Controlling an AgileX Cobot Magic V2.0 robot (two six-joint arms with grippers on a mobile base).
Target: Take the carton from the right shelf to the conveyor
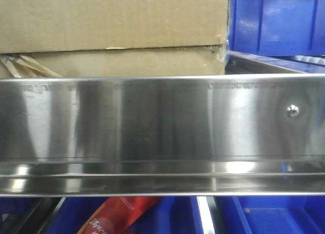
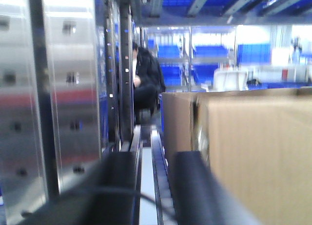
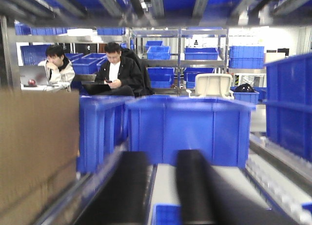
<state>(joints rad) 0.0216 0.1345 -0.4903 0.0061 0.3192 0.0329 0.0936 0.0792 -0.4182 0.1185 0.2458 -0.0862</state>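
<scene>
Two end effectors, both spread and empty: left end effector [image 2: 153, 159] has the carton [image 2: 258, 156] just beside it at 3 o'clock; right end effector [image 3: 163, 159] has the same carton at 9 o'clock. Carton: on the shelf [image 1: 152, 127], behind its steel front, at 11 o'clock in the front view, with a bin [image 1: 277, 21] close by at 1 o'clock. Conveyor: not in view. Hazards, as judged: plain cardboard sides held only by side pressure may slip if the arms press unevenly; carton's lower edge may catch the shelf front if drawn out too low; right arm may knock a bin [image 3: 190, 127] at its 12 o'clock; left arm may scrape the steel upright [image 2: 68, 88] at its 9 o'clock.
</scene>
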